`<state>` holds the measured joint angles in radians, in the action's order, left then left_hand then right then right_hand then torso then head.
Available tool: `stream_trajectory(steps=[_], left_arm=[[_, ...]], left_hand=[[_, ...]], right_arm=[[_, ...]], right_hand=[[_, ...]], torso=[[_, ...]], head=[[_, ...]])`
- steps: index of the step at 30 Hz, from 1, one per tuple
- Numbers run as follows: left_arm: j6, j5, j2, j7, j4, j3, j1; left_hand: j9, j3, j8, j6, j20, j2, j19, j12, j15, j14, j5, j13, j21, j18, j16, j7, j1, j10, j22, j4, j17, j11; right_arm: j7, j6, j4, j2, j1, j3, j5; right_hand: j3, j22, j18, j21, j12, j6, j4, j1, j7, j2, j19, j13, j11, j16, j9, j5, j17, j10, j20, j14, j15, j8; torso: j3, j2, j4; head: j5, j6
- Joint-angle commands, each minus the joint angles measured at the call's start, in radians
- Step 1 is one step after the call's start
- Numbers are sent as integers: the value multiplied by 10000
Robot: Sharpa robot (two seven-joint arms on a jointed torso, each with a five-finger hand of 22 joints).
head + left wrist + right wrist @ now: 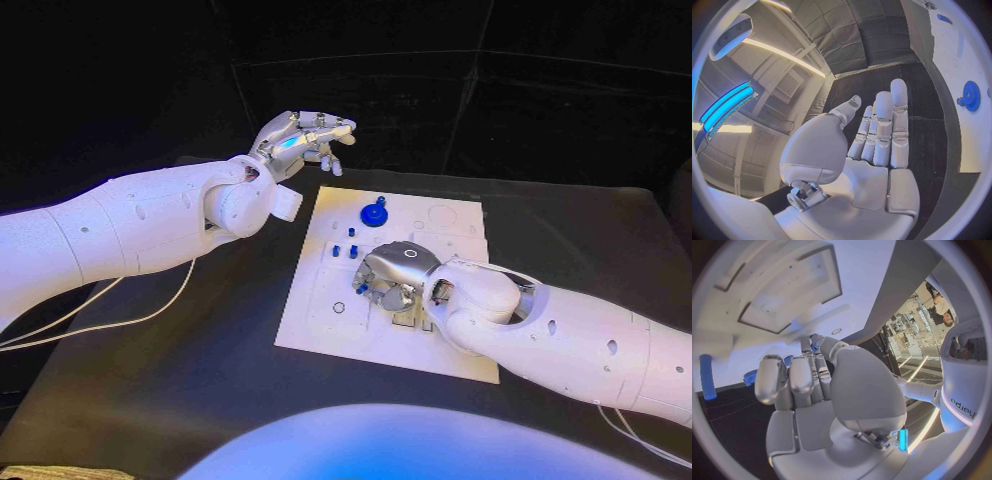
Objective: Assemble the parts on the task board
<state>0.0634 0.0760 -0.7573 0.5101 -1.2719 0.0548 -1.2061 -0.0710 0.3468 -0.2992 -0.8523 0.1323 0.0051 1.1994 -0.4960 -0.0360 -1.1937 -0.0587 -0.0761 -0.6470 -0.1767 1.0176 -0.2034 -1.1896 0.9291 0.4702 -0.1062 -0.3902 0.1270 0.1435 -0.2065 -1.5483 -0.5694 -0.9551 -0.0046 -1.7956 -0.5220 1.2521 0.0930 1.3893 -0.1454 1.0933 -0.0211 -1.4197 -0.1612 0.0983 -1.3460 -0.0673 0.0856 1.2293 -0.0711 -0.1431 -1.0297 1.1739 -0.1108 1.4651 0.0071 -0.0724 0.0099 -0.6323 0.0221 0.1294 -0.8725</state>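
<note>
I see the black table (173, 400) with the white task board (325, 320) in its middle. My left hand (300, 140) is raised off the board's far left corner, its fingers (891, 125) straight and apart, holding nothing. My right hand (397, 275) is low over the middle of the board, fingers (801, 382) curled down. I think it is picking or seating a small blue part (361, 292) beside its fingers, but I cannot tell if it holds one. A blue gear (374, 213) stands near the board's far edge, and small blue pegs (346, 250) stand between the gear and my right hand. Next I need a careful, exact placement.
</note>
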Motion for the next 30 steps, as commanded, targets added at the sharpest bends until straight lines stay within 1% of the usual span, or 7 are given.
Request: stream_trajectory(steps=[1,9,15,19,25,28,30], left_arm=[[-85,-55,13,35,-4,-9,-22],[-110,-55,29,31,5,-9,-22],[-121,-55,40,25,16,-9,-22],[-119,-55,40,21,16,-9,-22],[-122,-55,40,16,15,-9,-22],[-122,-55,41,15,16,-9,-22],[-121,-55,42,15,17,-9,-22]], left_hand=[[-1,2,-36,101,15,-1,60,-47,1,94,-11,11,62,-68,50,-1,-94,-86,-9,-56,9,-16],[-1,2,-36,101,15,-1,60,-47,1,94,-11,11,62,-68,50,-1,-94,-86,-9,-56,9,-16],[-1,2,-36,101,15,-1,60,-47,1,94,-11,11,62,-68,50,-1,-94,-86,-9,-56,9,-16],[0,1,-50,111,14,11,63,-59,1,98,-11,15,69,-67,51,-1,-121,-95,-17,-68,18,-16],[0,1,-50,111,14,11,63,-59,1,98,-11,15,69,-67,51,-1,-121,-95,-17,-68,18,-16],[0,1,-50,111,14,11,63,-59,1,98,-11,15,69,-67,51,-1,-121,-95,-17,-68,18,-16],[0,1,-50,111,14,11,63,-59,1,98,-11,15,69,-67,51,-1,-121,-95,-17,-68,18,-16]], right_arm=[[8,100,13,22,-11,1,-69],[98,97,69,92,-12,2,-73],[196,266,81,147,-12,3,-139],[256,309,83,166,-12,3,-190],[294,308,79,180,-12,3,-219],[297,293,82,182,-12,3,-223],[288,268,85,186,-12,3,-225]], right_hand=[[11,3,-177,54,-19,84,-33,110,21,-7,-69,-14,7,20,-7,-37,9,69,-6,198,-45,-34],[52,-28,-170,35,9,55,-28,199,20,7,-41,0,11,8,4,-32,46,31,-1,187,-46,-8],[117,-60,-165,12,89,-61,-14,350,-7,60,-10,24,49,1,29,-37,89,-99,-13,173,-22,54],[140,-87,-159,-5,114,-88,-8,398,-15,78,11,28,61,-17,33,-35,127,-139,-20,164,-12,62],[168,-118,-153,-25,142,-124,4,457,-26,97,35,31,76,-35,37,-37,166,-184,-30,152,0,71],[193,-177,-140,-63,203,-205,14,520,-49,124,80,41,104,-71,48,-41,233,-289,-46,133,23,89],[214,-273,-120,-124,306,-326,24,586,-96,164,150,54,158,-127,60,-42,328,-477,-75,105,64,105]], torso=[[1,-3,-1],[1,-3,-1],[-2,-1,7],[-6,0,-1],[4,2,1],[2,6,1],[1,9,0]], head=[[14,-1],[-4,-1],[-4,-1],[2,-1],[8,-1],[8,-1],[5,-1]])
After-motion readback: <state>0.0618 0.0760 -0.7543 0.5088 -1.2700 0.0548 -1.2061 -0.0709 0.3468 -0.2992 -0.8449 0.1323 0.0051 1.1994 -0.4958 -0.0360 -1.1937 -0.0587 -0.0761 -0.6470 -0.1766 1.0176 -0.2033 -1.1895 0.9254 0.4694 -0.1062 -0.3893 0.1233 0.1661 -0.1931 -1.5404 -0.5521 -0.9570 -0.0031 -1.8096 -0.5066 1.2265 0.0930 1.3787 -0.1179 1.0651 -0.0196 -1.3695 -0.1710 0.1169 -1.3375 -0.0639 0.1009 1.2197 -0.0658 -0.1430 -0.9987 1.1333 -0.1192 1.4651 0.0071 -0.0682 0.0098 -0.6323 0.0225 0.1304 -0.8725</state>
